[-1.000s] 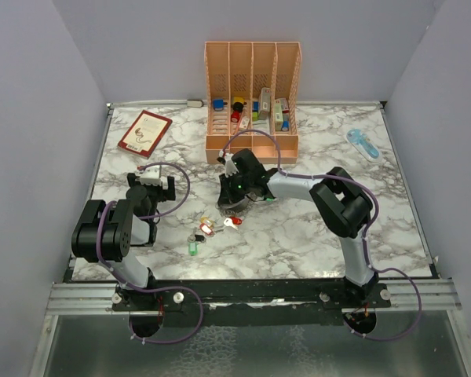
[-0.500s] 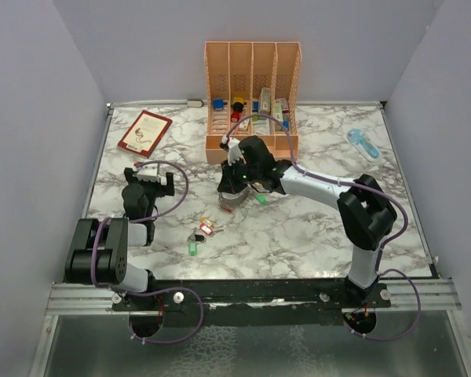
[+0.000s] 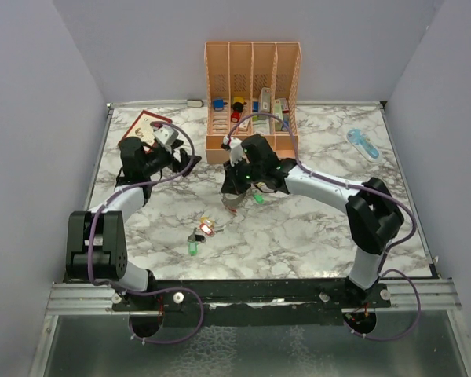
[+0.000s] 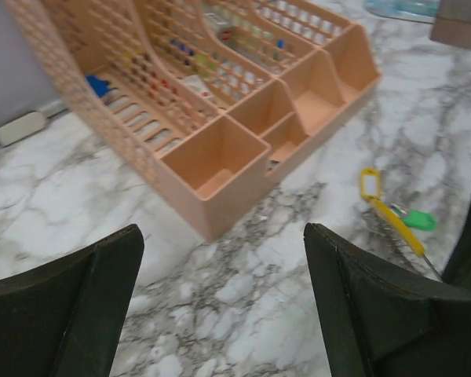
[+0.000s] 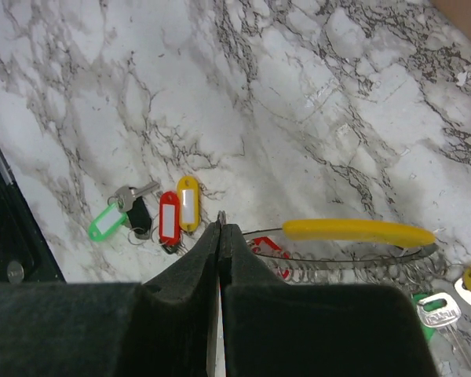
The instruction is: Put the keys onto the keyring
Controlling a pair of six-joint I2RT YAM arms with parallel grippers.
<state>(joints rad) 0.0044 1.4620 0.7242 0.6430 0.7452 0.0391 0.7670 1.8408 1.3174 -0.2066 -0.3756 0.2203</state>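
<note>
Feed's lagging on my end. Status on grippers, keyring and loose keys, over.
Left gripper open, empty, facing the organizer. Right gripper shut on keyring. Loose keys on table, near side, nothing on them.

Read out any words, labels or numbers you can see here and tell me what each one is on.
No text is readable.
On the book: cover print too small to read.
On the key tags: no writing visible.
On the items in the organizer: labels too small to read.
</note>
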